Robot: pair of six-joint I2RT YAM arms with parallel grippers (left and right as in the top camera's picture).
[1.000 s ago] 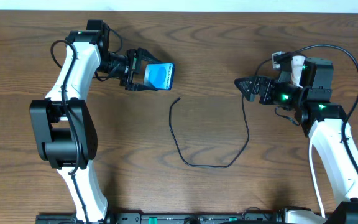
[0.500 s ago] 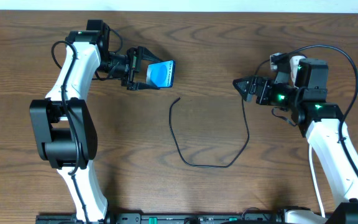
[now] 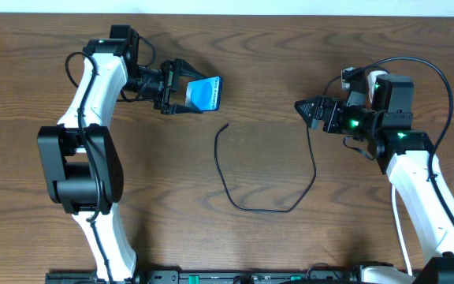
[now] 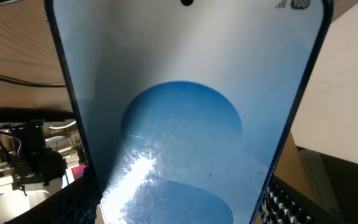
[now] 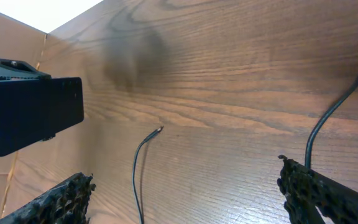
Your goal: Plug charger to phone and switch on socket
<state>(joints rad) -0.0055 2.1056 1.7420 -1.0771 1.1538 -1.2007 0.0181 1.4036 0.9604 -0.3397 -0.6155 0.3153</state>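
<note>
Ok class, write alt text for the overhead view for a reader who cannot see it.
The left arm's jaws hold a blue-screened phone over a wooden table. A black charger cable loops across the middle toward the right arm's open jaws.

Right fingers (image 3: 305,105) slightly nearer phone (image 3: 204,93)

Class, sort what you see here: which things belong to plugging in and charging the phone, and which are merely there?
For the job:
- phone, held in the left hand
- charger cable, lying loose on the table
- right hand, open

Merely there:
- table
- black wire looped over the right arm
</note>
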